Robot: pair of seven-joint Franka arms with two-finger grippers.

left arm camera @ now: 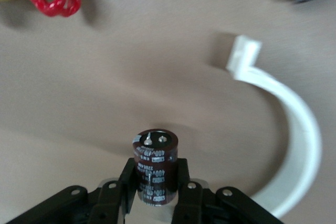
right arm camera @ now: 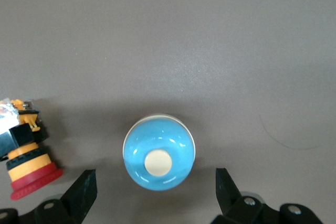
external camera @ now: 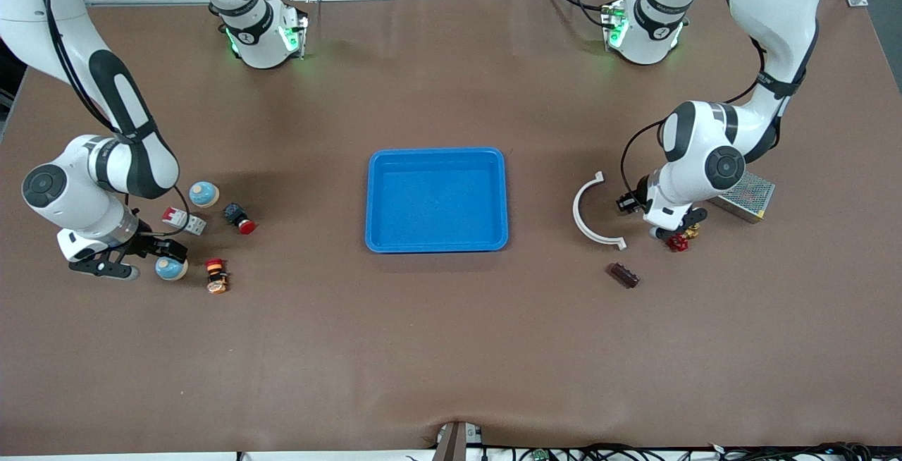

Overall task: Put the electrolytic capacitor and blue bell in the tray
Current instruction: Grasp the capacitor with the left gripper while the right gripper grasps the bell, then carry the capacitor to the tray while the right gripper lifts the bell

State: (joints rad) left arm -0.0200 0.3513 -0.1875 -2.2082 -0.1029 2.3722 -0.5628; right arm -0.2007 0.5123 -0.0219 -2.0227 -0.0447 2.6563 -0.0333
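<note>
The bright blue tray (external camera: 437, 153) lies empty at the table's middle. My left gripper (external camera: 631, 202) is low over the table beside a white arc; in the left wrist view it (left arm camera: 156, 182) is shut on the dark brown electrolytic capacitor (left arm camera: 155, 163). My right gripper (external camera: 137, 258) hangs open over a blue bell (external camera: 173, 270) with a cream knob. In the right wrist view the bell (right arm camera: 159, 156) sits between the spread fingers of the gripper (right arm camera: 156, 190), untouched. A second blue bell (external camera: 204, 194) stands farther from the camera.
Near the right gripper lie a red-and-white block (external camera: 183, 220), a black-and-red button (external camera: 239, 218) and an orange-and-red button (external camera: 216, 275). Near the left gripper are a white arc (external camera: 585, 221), a red valve (external camera: 677, 242), a dark brown part (external camera: 624, 275) and a metal box (external camera: 745, 197).
</note>
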